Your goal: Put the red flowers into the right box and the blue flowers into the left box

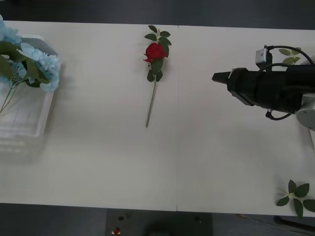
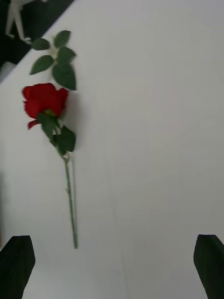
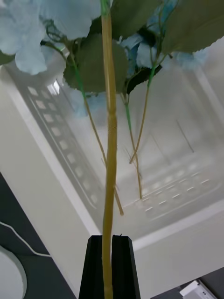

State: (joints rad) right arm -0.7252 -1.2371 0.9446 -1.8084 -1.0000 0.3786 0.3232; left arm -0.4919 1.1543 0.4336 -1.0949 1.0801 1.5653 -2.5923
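White table [image 1: 197,147]: right gripper [image 2: 112,266] hovers spread before the red flower [image 1: 155,52]; left gripper [image 3: 110,266] pinches a blue flower's stem [image 3: 111,140] above the left box [image 3: 51,159].

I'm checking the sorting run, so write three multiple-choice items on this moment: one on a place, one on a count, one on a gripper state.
1. Where does the red rose lie?
A. in the slotted bin
B. on the bare table, mid-far side
C. in the right gripper

2. How many red blooms lie on the table?
A. one
B. two
C. three

3. What is the left gripper doing?
A. hanging open
B. shut on a rose
C. shut on a blue flower stem

Key: 1 B, it lies alone on the tabletop; 2 A, a single bloom; 3 C, its black fingers pinch the stem above the slotted bin, while the right gripper is open.
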